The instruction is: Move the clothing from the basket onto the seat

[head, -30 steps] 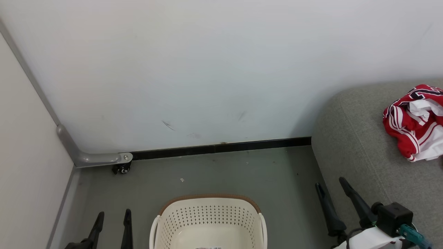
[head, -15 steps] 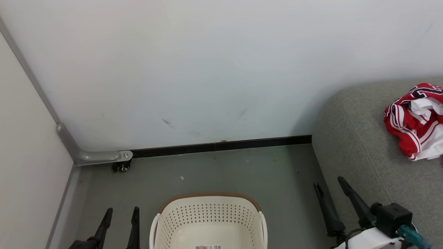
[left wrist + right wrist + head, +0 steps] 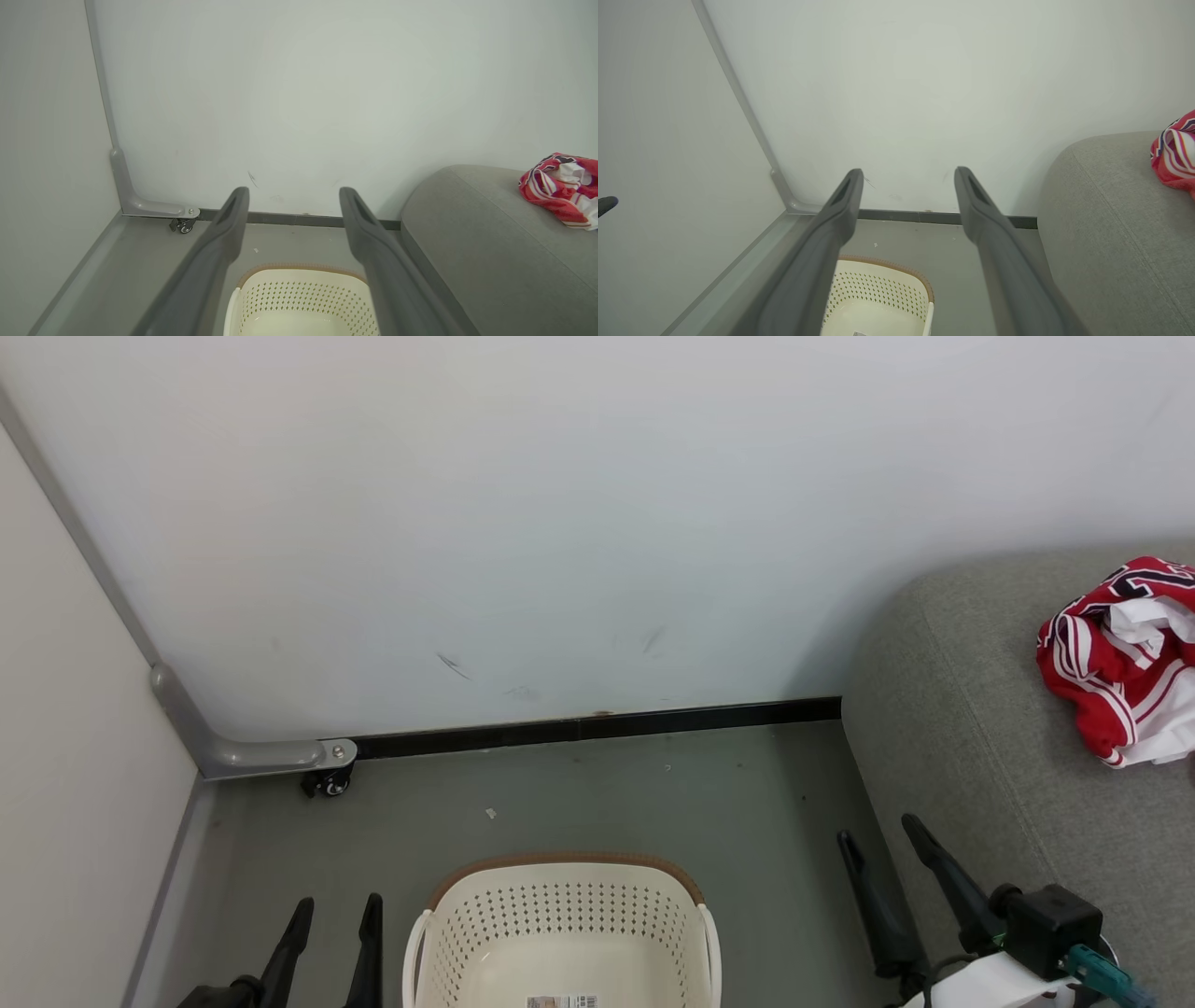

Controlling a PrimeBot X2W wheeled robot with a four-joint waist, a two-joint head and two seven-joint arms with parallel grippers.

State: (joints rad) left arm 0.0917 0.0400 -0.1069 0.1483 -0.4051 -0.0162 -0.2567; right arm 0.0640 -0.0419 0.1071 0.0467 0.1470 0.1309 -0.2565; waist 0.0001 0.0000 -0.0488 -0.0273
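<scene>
Both arms hang idle with nothing in them. The left gripper (image 3: 338, 907) has its two dark fingers spread apart, pointing toward the wall (image 3: 560, 523). The right gripper (image 3: 878, 833) is spread the same way and is just as empty. That stance suits arms with nothing to carry rather than arms about to pinch cloth.

The basket (image 3: 560, 861) stands on the floor (image 3: 607, 784) between the two grippers, just right of the left one and further left of the right one. That puts it within reach of either arm. The part of its bottom in sight is bare apart from a paper label (image 3: 562, 1001). Its near end is cut off at the picture's edge, so I cannot tell whether any cloth lies there.

The clothing (image 3: 1116, 663), a crumpled red bundle with white trim and some black-and-white lettering, lies on the sofa (image 3: 971, 728). It is ahead of the right gripper and to its right, well apart from it. I cannot tell whether the bundle is one garment or two. It rests well in from the sofa's rounded corner, probably so it will not slide to the floor. The sofa's near edge runs just beside the right gripper, which makes that arm the handy one for setting things there.

The moving looks done or nearly so; a look at the basket's hidden end would settle it.
</scene>
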